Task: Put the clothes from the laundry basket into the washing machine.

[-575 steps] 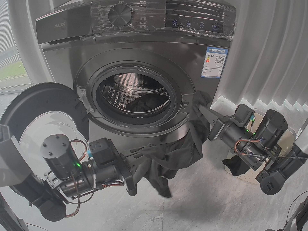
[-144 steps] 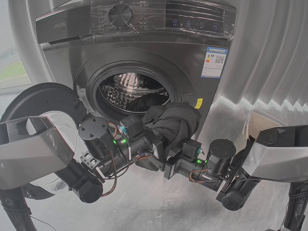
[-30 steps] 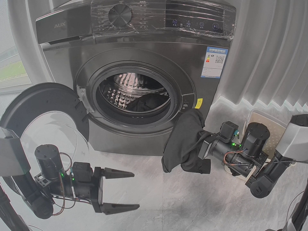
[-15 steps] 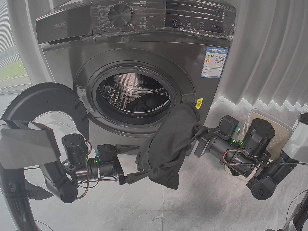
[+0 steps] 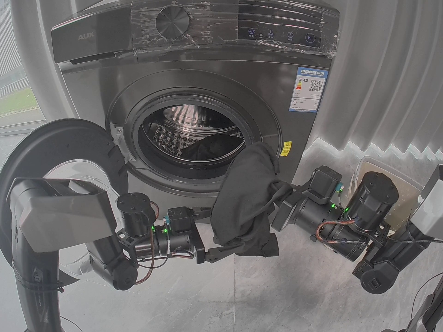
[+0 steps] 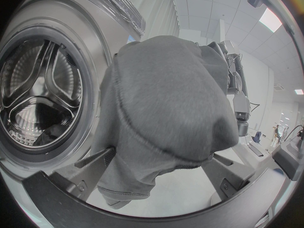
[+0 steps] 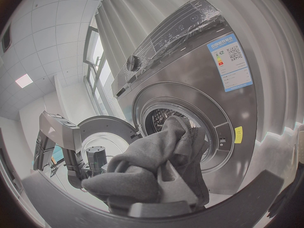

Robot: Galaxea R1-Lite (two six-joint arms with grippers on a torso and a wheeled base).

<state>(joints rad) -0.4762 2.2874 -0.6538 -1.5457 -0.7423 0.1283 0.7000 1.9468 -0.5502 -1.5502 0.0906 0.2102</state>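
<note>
Clamped in the right tool [image 7: 167, 178]: a dark garment [image 5: 244, 199] before the open drum [image 5: 184, 116] (dark clothing [image 5: 210, 147] inside, perhaps one piece). Flanked by the left tool [image 5: 221, 231], spread wide.

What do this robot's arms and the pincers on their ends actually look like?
The left arm and right arm are chains of black round drums under angular silver-grey shells, with small green lights and thin reddish cables looping outside. The left gripper and right gripper each have two long, dark, wedge-shaped fingers.
</note>
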